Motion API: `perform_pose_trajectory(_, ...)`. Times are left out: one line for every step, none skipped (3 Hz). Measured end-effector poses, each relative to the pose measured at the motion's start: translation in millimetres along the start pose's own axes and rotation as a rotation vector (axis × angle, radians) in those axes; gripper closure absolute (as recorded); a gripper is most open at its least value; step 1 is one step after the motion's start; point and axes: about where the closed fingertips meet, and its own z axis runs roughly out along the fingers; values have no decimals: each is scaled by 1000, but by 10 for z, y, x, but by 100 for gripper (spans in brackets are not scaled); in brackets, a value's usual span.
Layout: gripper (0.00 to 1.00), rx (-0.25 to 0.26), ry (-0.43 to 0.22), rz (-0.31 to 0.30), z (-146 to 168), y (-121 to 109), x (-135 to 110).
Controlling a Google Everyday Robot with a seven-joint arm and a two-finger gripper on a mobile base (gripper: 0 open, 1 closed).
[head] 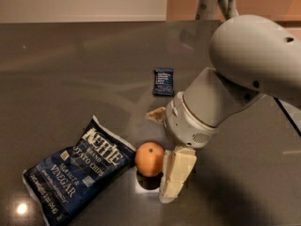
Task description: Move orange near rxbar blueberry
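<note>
The orange (148, 158) lies on the dark table (70, 69), just right of the chips bag. The rxbar blueberry (163, 81), a small dark blue wrapper, lies flat farther back, well apart from the orange. My gripper (158, 154) is low over the table at the orange, open. Its cream near finger (176, 175) stands right against the orange's right side. The far fingertip (154, 115) shows behind the orange. I cannot tell if either finger touches the fruit. The big white arm hides the table to the right.
A crinkled blue Kettle salt and vinegar chips bag (77, 175) lies at the front left, its corner next to the orange. The table's far edge meets a pale wall (80, 4). A dark seam (287, 117) runs along the table at the right.
</note>
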Motion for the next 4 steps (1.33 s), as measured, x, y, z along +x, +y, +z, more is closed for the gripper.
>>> perform_pose_trajectory(18, -12, -5, -12, 74, 37, -29)
perform_pose_trajectory(41, -9, -15, -10, 74, 17, -23)
perform_pose_trajectory(65, 4, -35, -5, -2, -6, -43)
perform_pose_trajectory(88, 56, -44, 15, -279, -155, 15)
